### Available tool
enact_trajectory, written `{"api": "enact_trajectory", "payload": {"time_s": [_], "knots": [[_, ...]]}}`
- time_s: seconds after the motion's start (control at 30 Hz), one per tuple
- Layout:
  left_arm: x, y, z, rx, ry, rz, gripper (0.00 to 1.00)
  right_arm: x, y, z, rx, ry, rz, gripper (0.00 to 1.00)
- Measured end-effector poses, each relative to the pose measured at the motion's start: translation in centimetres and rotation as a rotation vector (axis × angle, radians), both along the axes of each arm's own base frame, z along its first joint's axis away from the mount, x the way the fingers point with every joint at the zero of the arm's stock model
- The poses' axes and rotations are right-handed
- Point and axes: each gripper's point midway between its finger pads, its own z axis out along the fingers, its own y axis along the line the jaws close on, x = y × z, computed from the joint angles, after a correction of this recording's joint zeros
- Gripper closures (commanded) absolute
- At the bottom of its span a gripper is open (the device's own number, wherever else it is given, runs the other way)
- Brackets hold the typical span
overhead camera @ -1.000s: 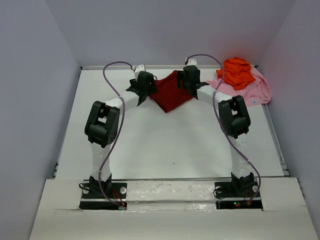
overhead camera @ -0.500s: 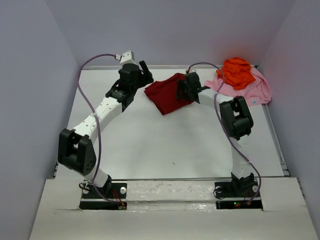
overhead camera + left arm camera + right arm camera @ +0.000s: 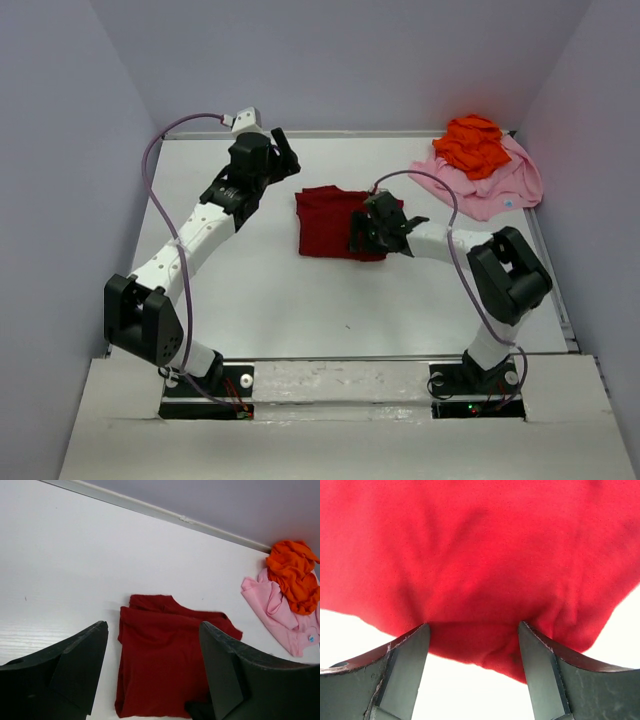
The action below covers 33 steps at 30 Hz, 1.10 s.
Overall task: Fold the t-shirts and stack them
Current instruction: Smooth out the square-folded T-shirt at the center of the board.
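The dark red t-shirt (image 3: 328, 220) lies folded flat in the middle of the table (image 3: 300, 300). My right gripper (image 3: 360, 236) rests low at its right near corner, open, and the right wrist view shows the red cloth's edge (image 3: 480, 580) between the spread fingers (image 3: 405, 665). My left gripper (image 3: 288, 150) hovers open behind and left of the shirt with nothing in it; its wrist view looks down on the red t-shirt (image 3: 165, 660). The orange t-shirt (image 3: 474, 142) sits crumpled on the pink t-shirt (image 3: 495, 188) at the back right.
The table's back rail (image 3: 340, 133) runs behind the shirts, and a side rail (image 3: 555, 290) borders the right. Grey walls close in on both sides. Both arm bases (image 3: 205, 385) stand at the near edge.
The red shirt, earlier at the back between both grippers, now lies folded nearer the middle. The left arm swung away left; the right arm came forward and down with the shirt.
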Motion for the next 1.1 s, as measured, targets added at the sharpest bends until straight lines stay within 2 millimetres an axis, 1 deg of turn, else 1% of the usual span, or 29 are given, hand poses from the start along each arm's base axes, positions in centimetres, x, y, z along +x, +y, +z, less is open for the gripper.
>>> {"api": "enact_trajectory", "payload": {"time_s": [0.03,0.07,0.1,0.13,0.17,0.23,0.27,0.33,0.47,0.5,0.63,0.67,0.73,0.77,0.8,0.87,1.0,1.03,1.1], "knots": [[0.0,0.0,0.0,0.000,0.000,0.000,0.18,-1.8,0.2,0.0,0.005,0.011,0.017,0.23],[0.0,0.0,-0.1,0.001,0.001,0.000,0.18,-2.9,0.3,-0.1,0.006,0.019,0.027,0.23],[0.0,0.0,-0.3,0.002,0.004,-0.001,0.18,-4.6,0.5,0.1,0.015,0.031,0.044,0.23],[-0.1,0.0,-0.4,0.003,0.007,-0.001,0.17,-5.9,0.5,0.0,0.018,0.043,0.056,0.23],[-0.1,0.0,-0.6,0.003,0.011,-0.002,0.17,-6.5,0.5,0.2,0.023,0.044,0.063,0.22],[-0.2,0.0,-1.1,0.004,0.019,-0.002,0.18,-7.4,0.0,0.4,0.026,0.045,0.055,0.22],[-0.3,0.0,-1.4,0.005,0.024,-0.004,0.17,-7.5,-0.5,0.6,0.019,0.044,0.048,0.21],[-0.5,0.0,-2.1,0.008,0.038,-0.007,0.18,-7.2,-1.1,1.3,-0.002,0.026,0.030,0.21],[-0.7,-0.1,-2.9,0.003,0.058,-0.015,0.17,-5.6,-1.6,3.1,-0.055,-0.026,0.021,0.19],[-0.7,-0.2,-3.1,0.003,0.061,-0.016,0.18,-5.0,-1.5,3.9,-0.063,-0.049,0.018,0.19],[-0.9,-0.2,-4.1,0.000,0.074,-0.017,0.18,-1.3,-1.2,8.4,-0.080,-0.183,-0.015,0.19],[-1.0,-0.2,-4.3,-0.001,0.078,-0.017,0.18,-0.7,-1.2,8.9,-0.082,-0.199,-0.022,0.19],[-1.3,-0.4,-5.1,-0.001,0.090,-0.023,0.17,1.4,-1.4,9.9,-0.102,-0.239,-0.056,0.20],[-1.5,-0.5,-5.6,0.001,0.098,-0.027,0.18,2.7,-1.8,9.9,-0.123,-0.250,-0.078,0.20],[-1.7,-0.7,-6.1,0.002,0.107,-0.033,0.17,3.6,-2.0,9.7,-0.138,-0.254,-0.092,0.20],[-2.1,-0.9,-6.7,0.006,0.119,-0.041,0.18,5.5,-3.1,8.3,-0.194,-0.249,-0.126,0.19],[-2.7,-1.2,-8.1,0.011,0.134,-0.053,0.18,7.1,-5.2,5.4,-0.285,-0.210,-0.160,0.19],[-3.1,-1.1,-8.9,0.017,0.150,-0.056,0.18,7.5,-5.6,4.9,-0.305,-0.206,-0.166,0.19],[-3.5,-1.1,-9.7,0.024,0.164,-0.060,0.18,7.8,-6.4,4.4,-0.324,-0.198,-0.177,0.19]]}}
